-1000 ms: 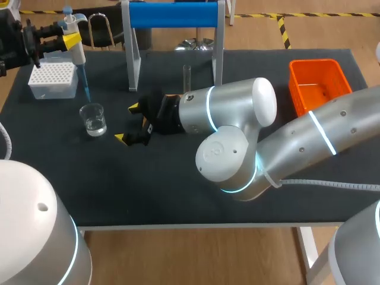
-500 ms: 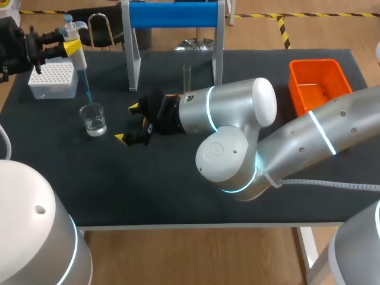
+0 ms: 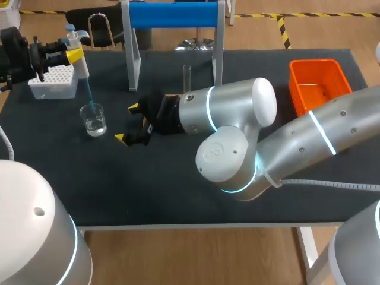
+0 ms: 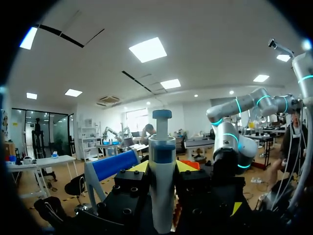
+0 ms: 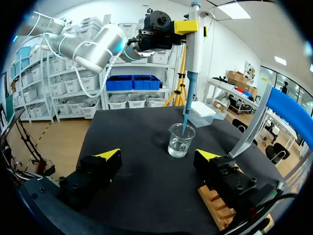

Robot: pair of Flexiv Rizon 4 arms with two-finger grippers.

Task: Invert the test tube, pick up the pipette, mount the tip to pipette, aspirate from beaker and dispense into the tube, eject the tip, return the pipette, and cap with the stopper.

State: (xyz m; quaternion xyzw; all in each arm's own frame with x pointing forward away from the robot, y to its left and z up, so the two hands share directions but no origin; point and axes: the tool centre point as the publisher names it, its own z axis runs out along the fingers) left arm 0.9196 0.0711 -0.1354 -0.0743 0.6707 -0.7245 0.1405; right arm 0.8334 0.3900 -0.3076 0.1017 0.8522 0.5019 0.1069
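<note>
left claw (image 3: pixel 66 53) squeezes pipette (image 3: pixel 79 58), tip in beaker (image 3: pixel 94 120) to suck water | right claw (image 3: pixel 128 123) wide open, empty

The table (image 3: pixel 178 196) holds one beaker (image 3: pixel 94 119), one pipette (image 3: pixel 81 66), one tip box (image 3: pixel 52 90), one test tube (image 3: pixel 187 76), one orange bin (image 3: pixel 312 62) and one blue-topped rack (image 3: pixel 173 15).

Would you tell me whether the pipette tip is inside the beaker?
Inside: the blue tip dips into the beaker, below its rim; touching the water, cannot tell.
</note>
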